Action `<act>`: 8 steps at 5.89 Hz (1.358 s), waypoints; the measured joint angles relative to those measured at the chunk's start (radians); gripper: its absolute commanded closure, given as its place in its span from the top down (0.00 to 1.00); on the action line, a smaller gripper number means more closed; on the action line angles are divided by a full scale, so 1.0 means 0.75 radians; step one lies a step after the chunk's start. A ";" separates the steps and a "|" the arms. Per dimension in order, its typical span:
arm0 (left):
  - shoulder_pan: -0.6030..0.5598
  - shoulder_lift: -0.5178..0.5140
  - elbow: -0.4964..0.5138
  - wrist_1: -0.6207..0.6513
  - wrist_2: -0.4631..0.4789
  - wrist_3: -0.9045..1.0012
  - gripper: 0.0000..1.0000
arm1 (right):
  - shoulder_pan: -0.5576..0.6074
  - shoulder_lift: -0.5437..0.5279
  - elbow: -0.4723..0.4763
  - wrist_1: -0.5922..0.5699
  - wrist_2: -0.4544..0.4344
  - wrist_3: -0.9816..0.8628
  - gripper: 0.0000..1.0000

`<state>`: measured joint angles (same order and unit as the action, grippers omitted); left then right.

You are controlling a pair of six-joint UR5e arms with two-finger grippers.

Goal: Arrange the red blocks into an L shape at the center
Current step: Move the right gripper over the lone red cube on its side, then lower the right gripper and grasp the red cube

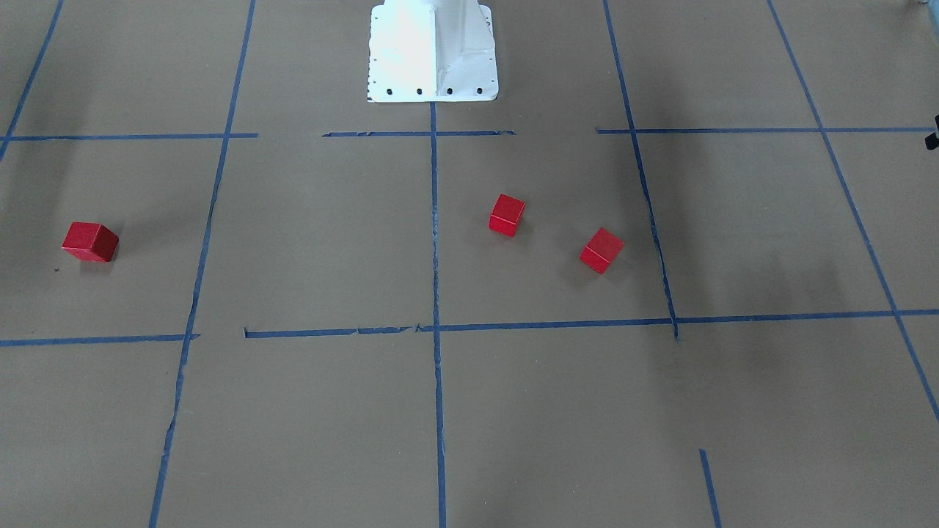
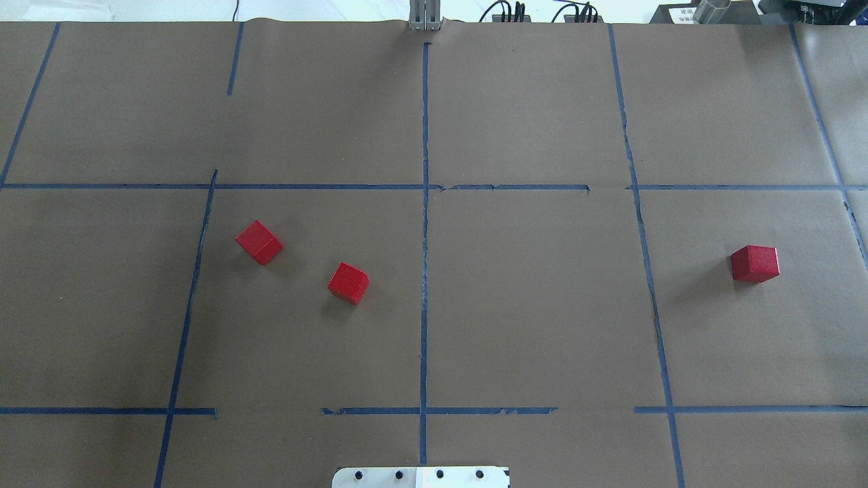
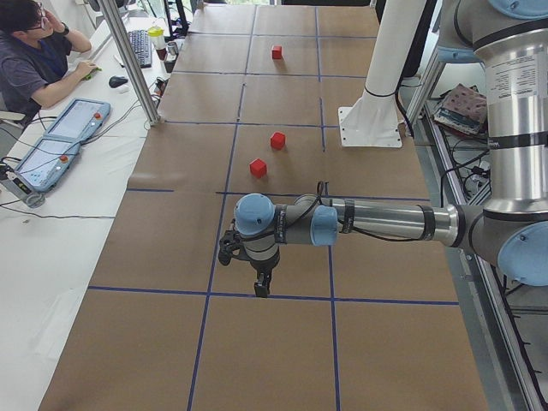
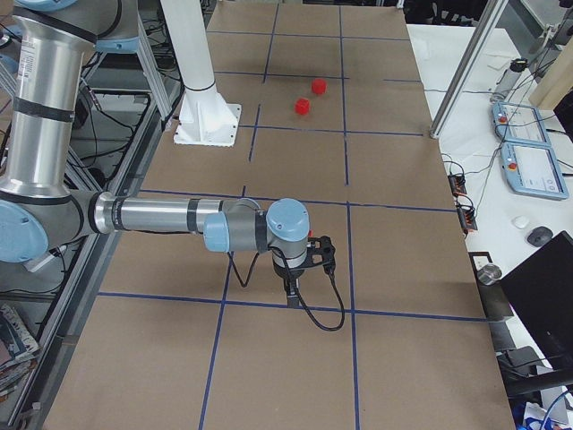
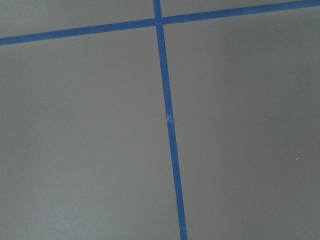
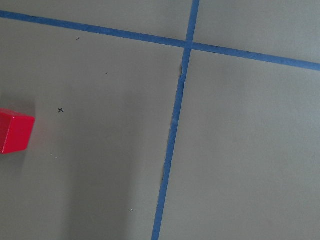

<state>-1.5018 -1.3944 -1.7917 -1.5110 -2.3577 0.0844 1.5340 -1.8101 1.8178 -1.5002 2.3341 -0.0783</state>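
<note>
Three red blocks lie apart on the brown paper. In the overhead view two of them (image 2: 258, 242) (image 2: 348, 282) sit in the left half of the center rectangle (image 2: 529, 298). The third (image 2: 755, 263) sits outside it, in the cell to the right, and shows at the left edge of the right wrist view (image 6: 15, 132). My left gripper (image 3: 261, 287) shows in the exterior left view, and its tip at the right edge of the front view, hanging well above the table, away from the blocks. My right gripper (image 4: 293, 294) shows only in the exterior right view. I cannot tell whether either is open or shut.
The white robot base (image 1: 433, 51) stands at the table's robot-side edge by the vertical tape line (image 2: 424, 271). An operator (image 3: 34, 51) sits at a side desk with teach pendants (image 3: 60, 141). A metal post (image 3: 141, 68) stands at the table's edge.
</note>
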 measured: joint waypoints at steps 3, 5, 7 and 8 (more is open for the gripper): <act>0.002 0.000 -0.001 -0.001 -0.001 0.000 1.00 | -0.059 0.025 0.001 0.045 0.024 0.127 1.00; 0.002 0.000 0.000 0.000 -0.005 0.000 1.00 | -0.265 0.063 -0.001 0.327 0.009 0.592 1.00; 0.002 0.000 0.001 0.000 -0.007 0.000 1.00 | -0.494 0.130 -0.009 0.508 -0.102 0.996 1.00; 0.002 0.000 0.002 0.000 -0.008 0.000 1.00 | -0.596 0.171 -0.015 0.524 -0.181 1.094 1.00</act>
<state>-1.5002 -1.3944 -1.7903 -1.5110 -2.3639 0.0844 1.0870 -1.6815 1.8065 -1.1073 2.1982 0.7421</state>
